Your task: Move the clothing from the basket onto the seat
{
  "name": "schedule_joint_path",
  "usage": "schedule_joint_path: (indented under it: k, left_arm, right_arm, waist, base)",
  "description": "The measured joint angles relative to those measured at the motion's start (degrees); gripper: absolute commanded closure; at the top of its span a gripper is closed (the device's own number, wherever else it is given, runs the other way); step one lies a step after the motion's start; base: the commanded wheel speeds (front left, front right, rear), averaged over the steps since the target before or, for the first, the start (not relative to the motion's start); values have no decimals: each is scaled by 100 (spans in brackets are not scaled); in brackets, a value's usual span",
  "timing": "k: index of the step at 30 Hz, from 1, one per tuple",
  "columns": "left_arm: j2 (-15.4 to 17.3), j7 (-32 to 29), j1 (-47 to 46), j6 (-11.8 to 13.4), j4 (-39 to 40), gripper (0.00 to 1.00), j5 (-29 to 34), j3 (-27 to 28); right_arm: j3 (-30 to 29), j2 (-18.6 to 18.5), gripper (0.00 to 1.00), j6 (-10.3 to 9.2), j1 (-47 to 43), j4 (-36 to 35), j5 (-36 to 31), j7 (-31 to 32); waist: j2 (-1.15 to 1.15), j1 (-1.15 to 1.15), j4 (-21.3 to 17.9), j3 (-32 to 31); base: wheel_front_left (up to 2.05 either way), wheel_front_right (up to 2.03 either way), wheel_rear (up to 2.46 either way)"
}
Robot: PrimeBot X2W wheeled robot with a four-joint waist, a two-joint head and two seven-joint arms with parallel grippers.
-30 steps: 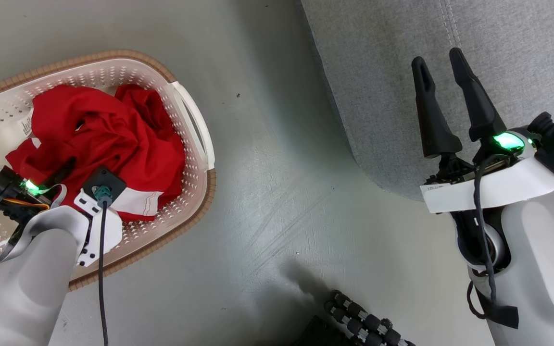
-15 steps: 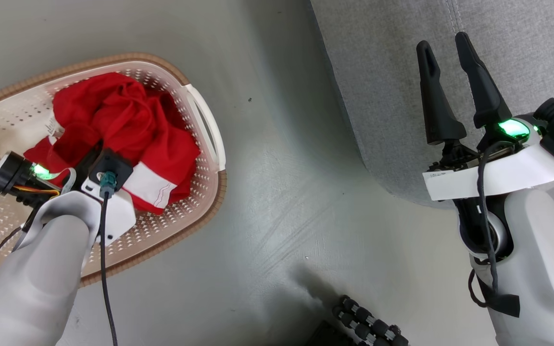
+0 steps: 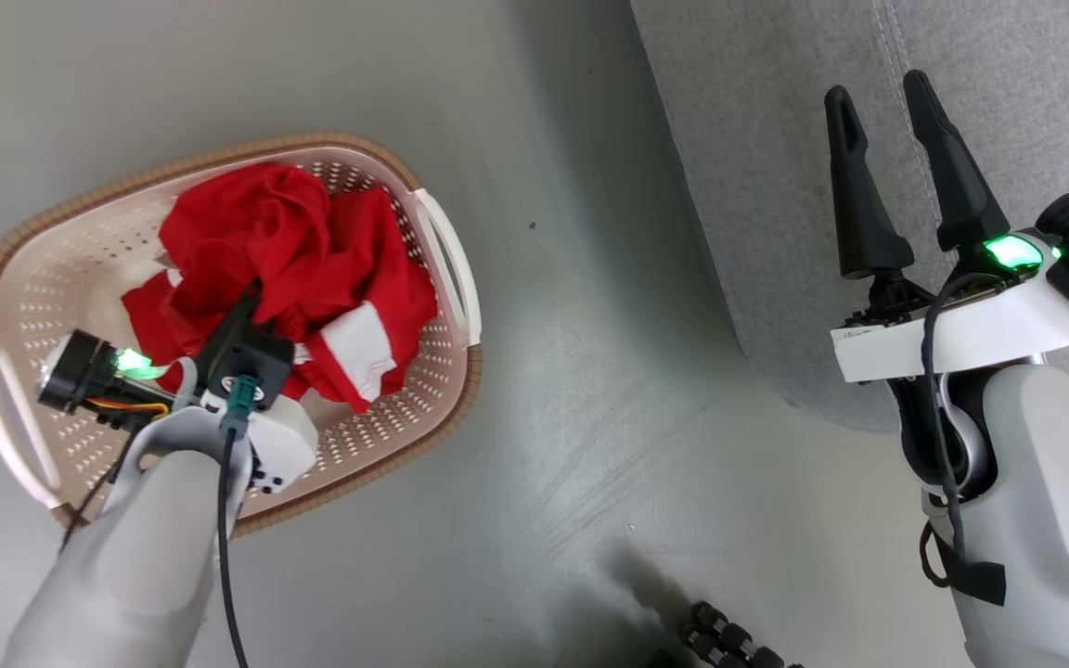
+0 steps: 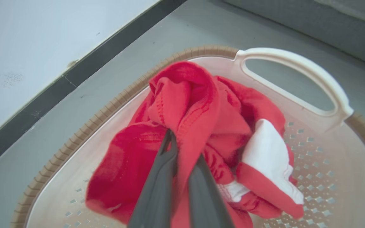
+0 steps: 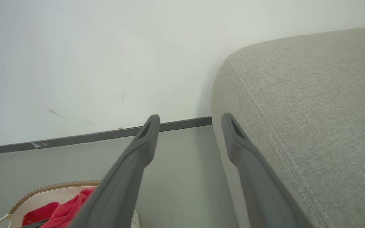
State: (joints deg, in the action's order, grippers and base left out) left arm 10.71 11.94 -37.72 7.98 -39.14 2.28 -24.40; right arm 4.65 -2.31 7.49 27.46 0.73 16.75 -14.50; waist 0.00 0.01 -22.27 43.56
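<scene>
Left gripper [image 4: 177,139] is clamped on a fold of the clothing [image 4: 208,107] — its two dark fingers pinch the red fabric near the top of the bunched heap, which sits within the basket [image 3: 61,297] on the grey floor [image 3: 590,390], a white panel showing at one side. Right gripper [image 3: 876,88] hangs with its fingers spread and nothing between them, over the rounded edge of the seat [image 3: 776,186] — well apart from the basket.
</scene>
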Motion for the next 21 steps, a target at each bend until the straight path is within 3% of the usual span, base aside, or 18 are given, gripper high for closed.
schedule_joint_path:
  k: [9,21]
  left_arm:
    - [-160,170,281,94,714,100,-99,3]
    - [-203,227,556,144,1649,100,-172,-73]
  right_arm:
    - [-51,-31,0,0,-31,135,-250,-14]
    - [-24,-346,0,0,-231,283,-516,-14]
  waist:
    - [0,0,305,-349]
    - [0,0,679,-833]
  base:
    - [0,0,0]
    - [0,0,0]
